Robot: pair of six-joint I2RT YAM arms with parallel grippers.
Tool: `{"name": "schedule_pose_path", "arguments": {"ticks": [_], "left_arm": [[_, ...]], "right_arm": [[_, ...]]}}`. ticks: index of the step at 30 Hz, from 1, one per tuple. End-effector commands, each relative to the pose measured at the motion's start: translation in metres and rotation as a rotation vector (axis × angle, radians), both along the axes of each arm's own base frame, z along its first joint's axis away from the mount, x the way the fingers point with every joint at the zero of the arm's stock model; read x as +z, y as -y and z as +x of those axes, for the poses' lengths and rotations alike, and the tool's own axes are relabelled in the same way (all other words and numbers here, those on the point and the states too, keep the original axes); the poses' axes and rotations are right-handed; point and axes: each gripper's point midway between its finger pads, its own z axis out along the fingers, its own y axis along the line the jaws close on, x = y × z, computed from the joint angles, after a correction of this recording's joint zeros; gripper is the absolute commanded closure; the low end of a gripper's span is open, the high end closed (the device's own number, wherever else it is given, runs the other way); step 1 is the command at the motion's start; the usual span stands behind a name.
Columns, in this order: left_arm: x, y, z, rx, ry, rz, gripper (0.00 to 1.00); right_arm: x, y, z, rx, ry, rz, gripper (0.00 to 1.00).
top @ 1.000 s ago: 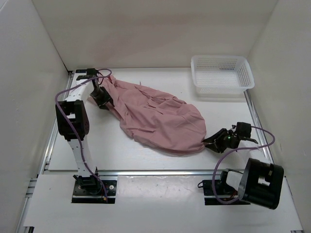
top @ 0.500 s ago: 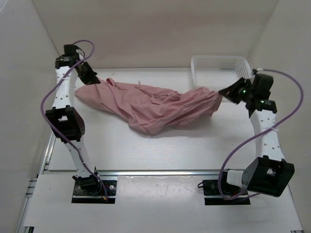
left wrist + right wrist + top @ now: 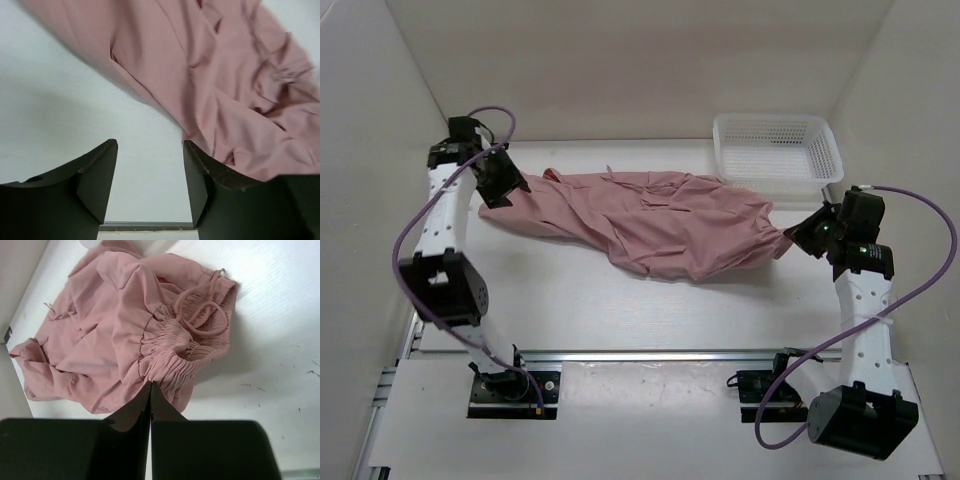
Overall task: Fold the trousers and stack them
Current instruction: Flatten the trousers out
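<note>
The dusty-pink trousers (image 3: 660,225) lie stretched across the back of the table, leg ends at the left and gathered waist at the right. My left gripper (image 3: 508,188) is at their left end. In the left wrist view its jaws (image 3: 150,145) stand wide open with bare table between them, and the cloth (image 3: 225,75) lies beyond and against the right finger (image 3: 200,175). My right gripper (image 3: 798,238) is shut on the elastic waistband (image 3: 170,365), with the drawstring (image 3: 200,315) looped just past its tips (image 3: 151,384).
A white mesh basket (image 3: 775,182) stands at the back right, its front wall just behind the waist end of the trousers. White walls enclose the table at left, back and right. Aluminium rails run along the table edges.
The trousers have been drawn out longer and flatter. My right gripper moved up and toward the back with the waist. My left gripper rose higher at the left end.
</note>
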Motion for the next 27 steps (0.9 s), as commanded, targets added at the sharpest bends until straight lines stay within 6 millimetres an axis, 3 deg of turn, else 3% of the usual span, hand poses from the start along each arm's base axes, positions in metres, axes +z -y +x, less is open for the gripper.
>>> {"name": "schedule_pose_path", "arguments": {"ticks": [1,2,4,6,7,8,11,12,15,16,17,18,20,24,26,27], "left_arm": [[-0.054,0.009,0.023,-0.037,-0.11,0.033,0.33],[-0.067,0.004,0.029,-0.012,-0.148,0.044,0.35],[-0.06,0.007,0.047,0.006,-0.117,0.08,0.37],[-0.076,0.009,0.06,0.009,-0.155,0.096,0.37],[-0.07,0.013,0.068,0.016,-0.149,0.109,0.37],[-0.089,0.011,0.074,0.019,-0.19,0.118,0.35],[-0.1,0.016,0.094,0.04,-0.19,0.115,0.2],[-0.123,0.015,0.097,0.037,-0.241,0.116,0.16],[-0.149,0.021,0.108,0.043,-0.282,0.082,0.16],[-0.151,0.021,0.112,0.043,-0.279,0.082,0.2],[-0.155,0.021,0.111,0.043,-0.288,0.082,0.42],[-0.155,0.021,0.111,0.043,-0.288,0.082,0.55],[-0.146,0.02,0.118,0.044,-0.258,0.082,0.87],[-0.105,0.015,0.127,0.029,-0.181,0.117,0.9],[-0.069,0.006,0.128,0.044,-0.119,0.132,0.9],[-0.039,0.006,0.127,0.048,-0.055,0.133,0.9]], "right_arm": [[-0.002,0.003,-0.004,-0.015,-0.014,-0.012,1.0],[-0.002,0.003,-0.004,-0.015,-0.014,-0.012,1.0],[-0.005,0.003,-0.007,-0.009,-0.027,-0.017,1.0],[-0.008,0.002,-0.011,-0.001,-0.037,-0.024,1.0],[-0.012,0.002,-0.015,0.005,-0.048,-0.029,1.0],[-0.012,0.002,-0.015,0.005,-0.048,-0.029,1.0],[-0.017,-0.003,-0.019,0.032,-0.064,-0.014,1.0],[-0.019,-0.003,-0.021,0.04,-0.075,-0.021,1.0],[-0.023,-0.004,-0.025,0.047,-0.094,-0.025,1.0],[-0.023,-0.004,-0.025,0.047,-0.095,-0.025,1.0],[-0.021,-0.004,-0.027,0.047,-0.099,-0.024,1.0],[-0.022,-0.002,-0.027,0.046,-0.1,-0.037,1.0],[-0.019,0.0,-0.026,0.038,-0.103,-0.044,1.0],[-0.015,0.003,-0.018,0.037,-0.107,-0.057,1.0],[-0.012,0.004,-0.013,0.037,-0.105,-0.057,1.0],[-0.004,0.006,-0.006,0.036,-0.077,-0.063,1.0]]}}
